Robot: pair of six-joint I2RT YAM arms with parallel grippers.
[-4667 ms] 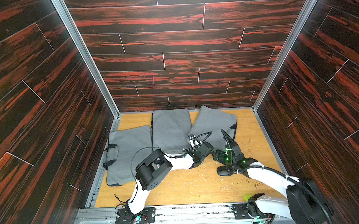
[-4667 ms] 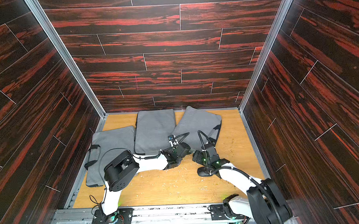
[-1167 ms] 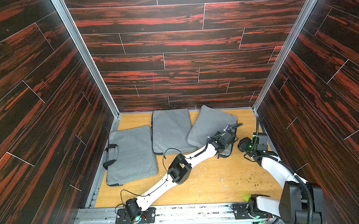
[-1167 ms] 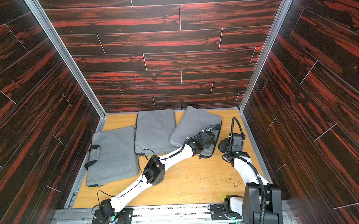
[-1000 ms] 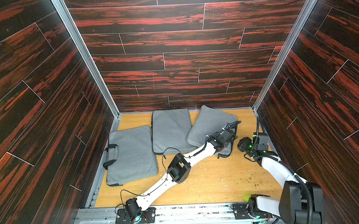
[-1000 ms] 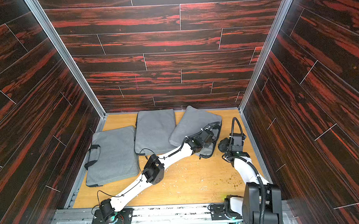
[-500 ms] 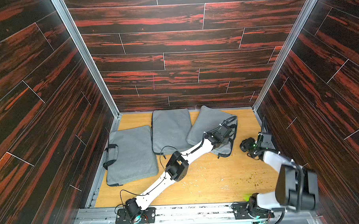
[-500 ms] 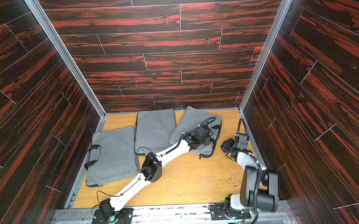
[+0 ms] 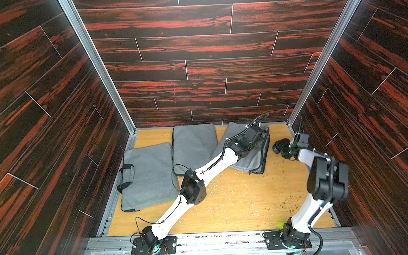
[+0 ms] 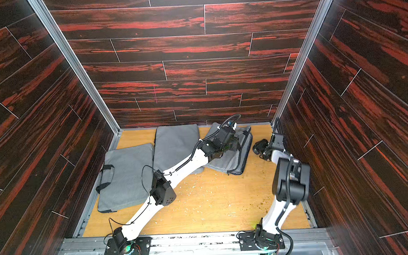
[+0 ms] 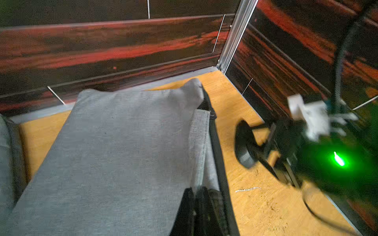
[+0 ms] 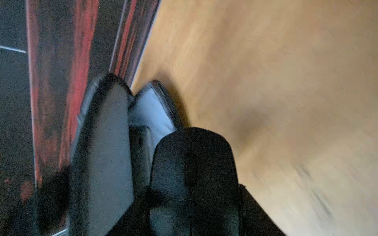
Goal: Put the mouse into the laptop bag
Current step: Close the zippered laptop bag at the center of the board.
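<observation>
The rightmost grey laptop bag (image 9: 252, 160) lies tilted at the back of the wooden floor. My left gripper (image 9: 261, 136) is shut on the upper layer at its zippered side edge, holding that edge raised. In the left wrist view the shut fingertips (image 11: 201, 192) pinch grey fabric beside the black zipper band, on the laptop bag (image 11: 122, 143). The black mouse (image 9: 279, 147) hangs just right of the bag, above the floor near the right wall, with my right gripper (image 9: 285, 151) shut on it. The mouse (image 12: 194, 173) is at the lower middle of the right wrist view, scroll wheel facing the camera.
Two more grey bags lie flat: one in the back middle (image 9: 194, 144), one with handles at the left (image 9: 146, 176). Dark wood walls enclose the floor on three sides; the right wall (image 9: 320, 138) is very close to my right gripper. Crumbs dot the floor (image 9: 235, 197).
My left gripper has drawn the bag's edge up and toward the back wall. The right arm has folded back with its elbow raised, carrying the mouse a little farther back beside the right wall.
</observation>
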